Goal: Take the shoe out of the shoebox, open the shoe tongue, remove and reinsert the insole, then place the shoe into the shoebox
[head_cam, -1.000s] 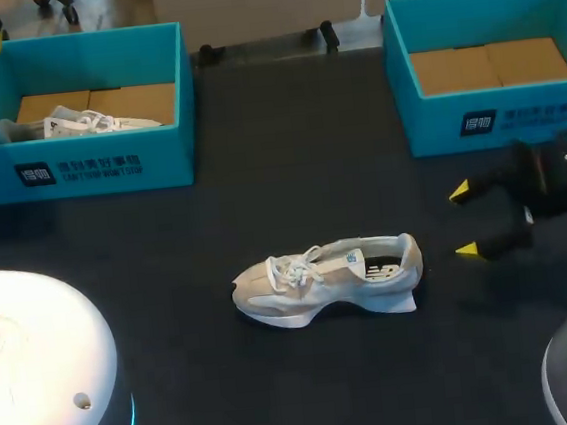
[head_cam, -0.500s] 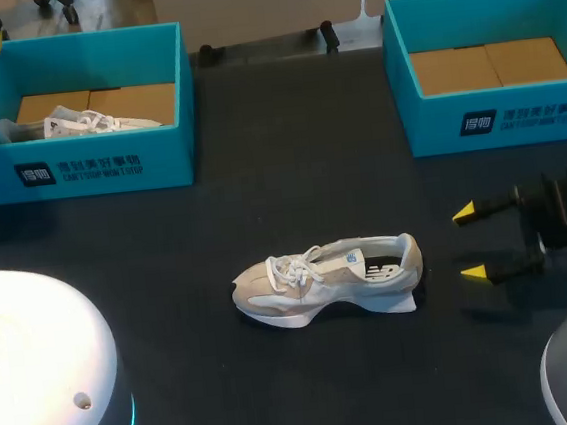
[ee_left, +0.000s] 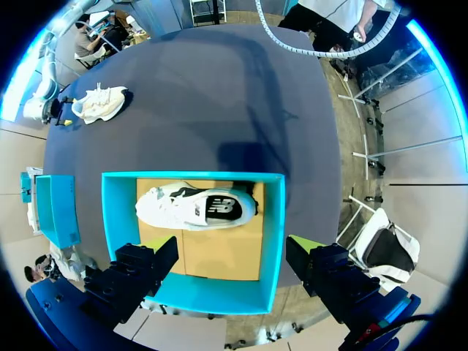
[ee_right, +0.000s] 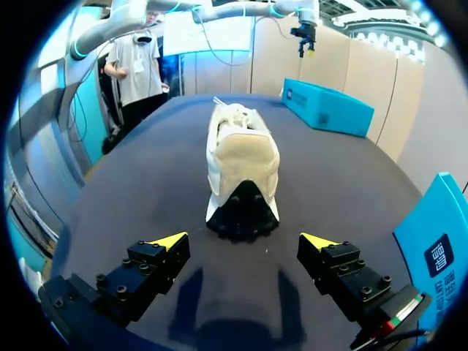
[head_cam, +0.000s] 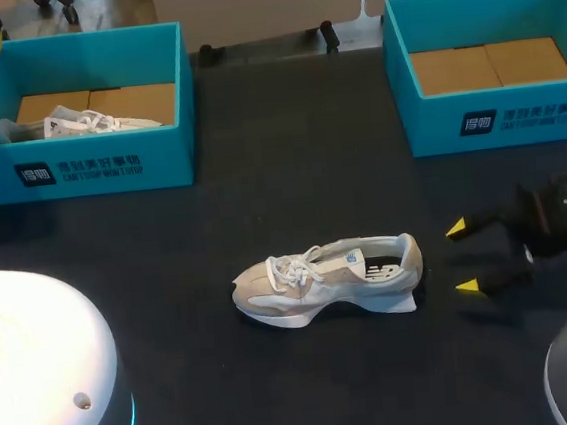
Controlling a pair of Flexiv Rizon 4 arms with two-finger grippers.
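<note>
Two shoes, table shoe (head_cam: 320, 274) and boxed shoe (head_cam: 74, 123) in left shoebox (head_cam: 169, 148); second, right shoebox (head_cam: 434, 123); left gripper (ee_left: 232, 245) and right gripper (head_cam: 462, 257) gape wide, holding nothing.

Left gripper (ee_left: 232, 248), right gripper (head_cam: 462, 257): jaws apart

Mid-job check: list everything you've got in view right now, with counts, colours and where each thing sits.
Loose shoe: 1, white and beige, standing on its sole mid-table.
Boxed shoe: 1, white, inside the left shoebox.
Left shoebox: 1, teal, far left of the table.
Right shoebox: 1, teal, far right; only its brown floor shows inside.
Table: 1, dark.
Left gripper: 1, black with yellow tips, open, above the left shoebox.
Right gripper: 1, black with yellow tips, open, behind the loose shoe's heel, not touching it.
</note>
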